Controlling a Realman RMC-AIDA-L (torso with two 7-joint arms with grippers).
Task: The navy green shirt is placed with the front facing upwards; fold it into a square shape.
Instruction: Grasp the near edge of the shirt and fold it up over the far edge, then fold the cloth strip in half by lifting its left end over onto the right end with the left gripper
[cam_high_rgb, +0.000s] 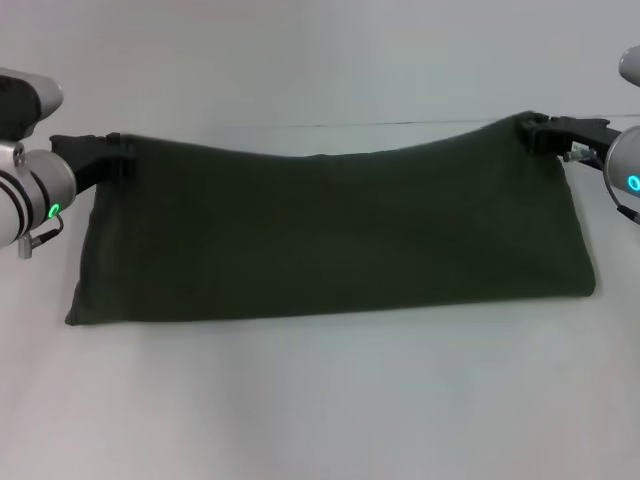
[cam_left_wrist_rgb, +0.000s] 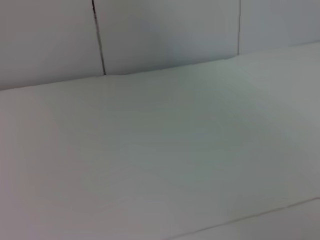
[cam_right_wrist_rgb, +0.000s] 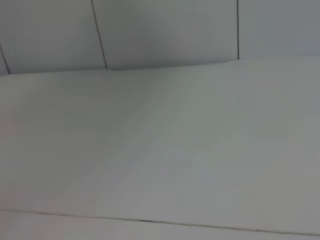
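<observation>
table (cam_high_rgb: 320, 400) bare near side, passable | shirt (cam_high_rgb: 330, 235) spans middle, blocks crossing

The navy green shirt (cam_high_rgb: 330, 235) spans the table (cam_high_rgb: 320, 400), between left claw (cam_high_rgb: 118, 160) and right claw (cam_high_rgb: 530, 133).

One navy green shirt (cam_high_rgb: 330, 235), two grippers — left gripper (cam_high_rgb: 112, 157), right gripper (cam_high_rgb: 533, 133)

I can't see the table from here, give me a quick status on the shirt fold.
Left gripper and right gripper each shut on a far corner of the shirt. Shirt folded into a wide band, far edge sagging between them. Nothing in the way.
</observation>
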